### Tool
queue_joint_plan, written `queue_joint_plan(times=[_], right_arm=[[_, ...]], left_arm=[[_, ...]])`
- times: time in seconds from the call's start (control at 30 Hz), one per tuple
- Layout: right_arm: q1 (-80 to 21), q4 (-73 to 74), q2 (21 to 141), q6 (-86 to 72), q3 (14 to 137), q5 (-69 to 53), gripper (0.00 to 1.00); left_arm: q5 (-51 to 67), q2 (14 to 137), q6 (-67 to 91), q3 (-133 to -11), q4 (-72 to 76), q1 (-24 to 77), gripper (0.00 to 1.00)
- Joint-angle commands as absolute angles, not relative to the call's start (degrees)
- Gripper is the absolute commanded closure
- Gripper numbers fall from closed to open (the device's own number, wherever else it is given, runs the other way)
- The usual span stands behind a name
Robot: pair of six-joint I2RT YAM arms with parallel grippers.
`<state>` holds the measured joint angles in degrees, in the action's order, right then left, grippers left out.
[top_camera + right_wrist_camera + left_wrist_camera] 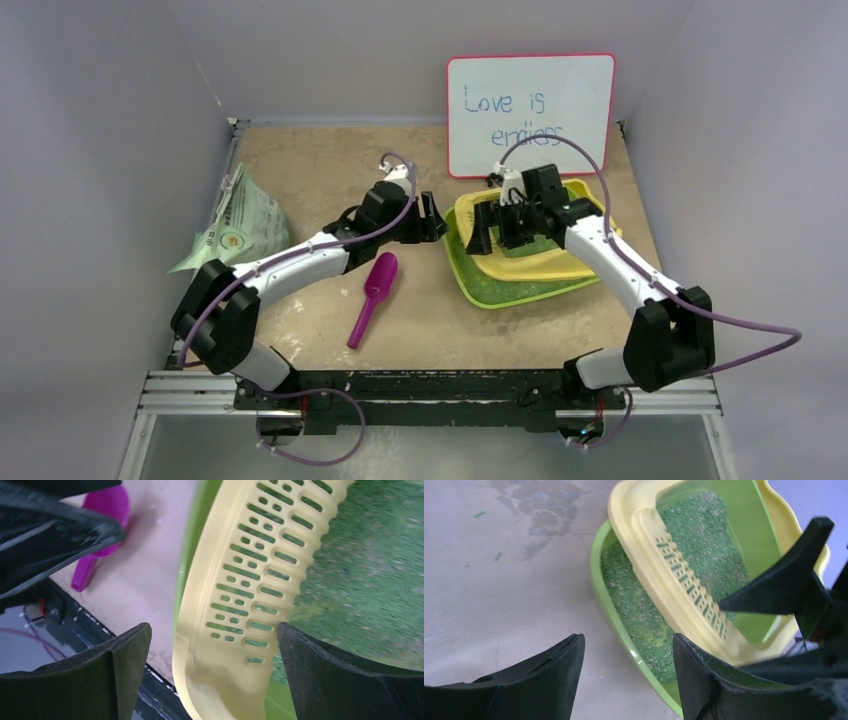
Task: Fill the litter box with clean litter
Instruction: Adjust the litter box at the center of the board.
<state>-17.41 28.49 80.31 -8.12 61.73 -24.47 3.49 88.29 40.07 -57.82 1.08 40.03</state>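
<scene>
Yellow plastic marks the litter box [535, 264], which lies at about 3 o'clock from the middle of the worktop [320, 170]. It sits askew in a lime-green tray [470, 283], whose rim shows past it at 6 and 9 o'clock. Its slotted grille [689, 592] is at the end facing the left arm. The clean litter [709, 535], fine grass-green grains, lies inside the yellow rim, and more of it covers the green tray's floor beside the grille.

The right hand [498, 228] hangs over the grille end. Its fingers stand wide, one on either side of the yellow rim, and on the outer side a gap shows between finger and plastic, so it is released and grasps nothing. The left hand [432, 220] is just beside the tray at its 9 o'clock, fingers parted over bare worktop, also released.

A magenta scoop [373, 295] lies flat at 7 o'clock from the left hand, apart from the tray. A pale green bag [235, 220] rests against the wall at the worktop's 9 o'clock edge. A red-framed whiteboard [530, 115] stands at the far edge, at 12 o'clock from the litter box.
</scene>
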Motion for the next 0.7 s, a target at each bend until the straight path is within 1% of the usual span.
queue_joint_plan(times=[0.0, 0.27, 0.4, 0.57, 0.67], right_arm=[[-21.3, 24.7, 76.5, -9.7, 60.0, -29.6, 0.03], [-23.6, 24.5, 69.8, -11.9, 51.1, -30.4, 0.09], [-23.8, 22.7, 68.2, -13.5, 48.2, -30.1, 0.07], [-25.3, 19.9, 69.9, -15.1, 48.2, -31.8, 0.1], [-27.0, 20.4, 70.4, -15.9, 49.3, -29.9, 0.12]], left_arm=[[-4.8, 84.6, 42.6, -55.6, 2.2, 39.7, 0.35], [-6.2, 85.2, 43.2, -55.8, 2.2, 39.6, 0.34], [-4.8, 86.4, 43.1, -56.7, 2.6, 39.5, 0.34], [-3.3, 87.5, 43.5, -57.2, 3.4, 39.6, 0.34], [-2.2, 88.1, 43.4, -57.6, 3.5, 39.6, 0.34]])
